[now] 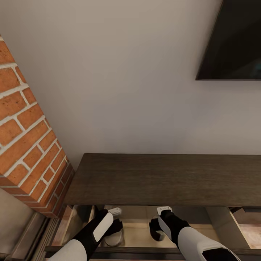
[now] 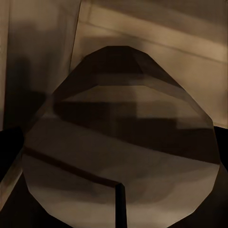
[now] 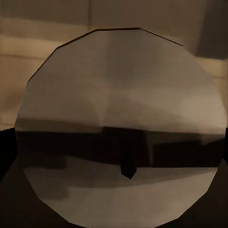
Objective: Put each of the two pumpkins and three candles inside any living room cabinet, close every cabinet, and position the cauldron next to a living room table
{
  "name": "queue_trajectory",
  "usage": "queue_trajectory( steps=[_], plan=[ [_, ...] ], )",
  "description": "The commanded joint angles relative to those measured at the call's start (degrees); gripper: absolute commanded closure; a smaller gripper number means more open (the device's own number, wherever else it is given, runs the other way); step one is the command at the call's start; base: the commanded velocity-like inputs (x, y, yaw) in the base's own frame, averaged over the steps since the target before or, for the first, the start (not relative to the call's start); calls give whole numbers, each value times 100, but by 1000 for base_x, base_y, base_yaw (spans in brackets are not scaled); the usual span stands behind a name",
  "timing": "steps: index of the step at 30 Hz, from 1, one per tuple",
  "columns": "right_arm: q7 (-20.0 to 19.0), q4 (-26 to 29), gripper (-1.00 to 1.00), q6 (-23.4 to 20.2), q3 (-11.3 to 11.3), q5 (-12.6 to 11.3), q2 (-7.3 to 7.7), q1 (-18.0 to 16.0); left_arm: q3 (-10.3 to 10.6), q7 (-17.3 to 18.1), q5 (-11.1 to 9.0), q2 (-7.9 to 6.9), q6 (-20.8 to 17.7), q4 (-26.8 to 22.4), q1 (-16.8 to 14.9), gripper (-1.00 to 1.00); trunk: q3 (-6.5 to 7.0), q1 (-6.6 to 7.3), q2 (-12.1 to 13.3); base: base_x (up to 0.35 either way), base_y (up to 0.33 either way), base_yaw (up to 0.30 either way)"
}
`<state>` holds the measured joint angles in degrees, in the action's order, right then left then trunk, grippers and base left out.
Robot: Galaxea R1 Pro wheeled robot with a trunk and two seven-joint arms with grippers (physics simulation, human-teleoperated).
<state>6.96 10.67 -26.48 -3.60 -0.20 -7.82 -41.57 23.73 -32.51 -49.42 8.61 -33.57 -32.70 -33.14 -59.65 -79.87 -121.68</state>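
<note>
The dark-brown cabinet [image 1: 163, 177] stands against the wall, and one of its drawers [image 1: 139, 223] is pulled out below the top, showing its paler inside. Both my arms reach down into this drawer. My left gripper [image 1: 115, 232] is shut on a pale candle [image 1: 113, 240]. The left wrist view shows that candle [image 2: 118, 142] from above, with its dark wick [image 2: 120, 202]. My right gripper [image 1: 158, 230] is shut on a second pale candle [image 3: 118, 95], whose short wick [image 3: 127, 167] sits at its middle. Dark fingers [image 3: 5, 147] press its sides. The pumpkins and cauldron are out of view.
A red brick column [image 1: 25, 137] juts out at the cabinet's left end. A black TV screen [image 1: 235, 40] hangs on the white wall at the upper right. The dark front rail of the drawer [image 1: 145, 250] runs across under my forearms. The floor shows past the drawer's side at the right.
</note>
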Motion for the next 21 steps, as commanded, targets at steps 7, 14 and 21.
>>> queue_trajectory(
  steps=[7, 14, 21],
  plan=[
    [-20, 23, 100, 11, -9, 2, 0, 0, 1, -1, 3, 0, -1, -8, 0, 100, -13, 0, 0, 0, 0, 0],
    [-35, 23, 100, 11, -9, 2, 0, 0, 5, -1, 3, 0, -1, -17, 0, 100, -64, 0, 0, 0, 0, 0],
    [-37, 23, 100, 11, -8, 2, 0, 0, 3, -1, 7, 0, -1, -18, 0, 100, -128, 0, 0, 0, 0, 0]
  ],
)
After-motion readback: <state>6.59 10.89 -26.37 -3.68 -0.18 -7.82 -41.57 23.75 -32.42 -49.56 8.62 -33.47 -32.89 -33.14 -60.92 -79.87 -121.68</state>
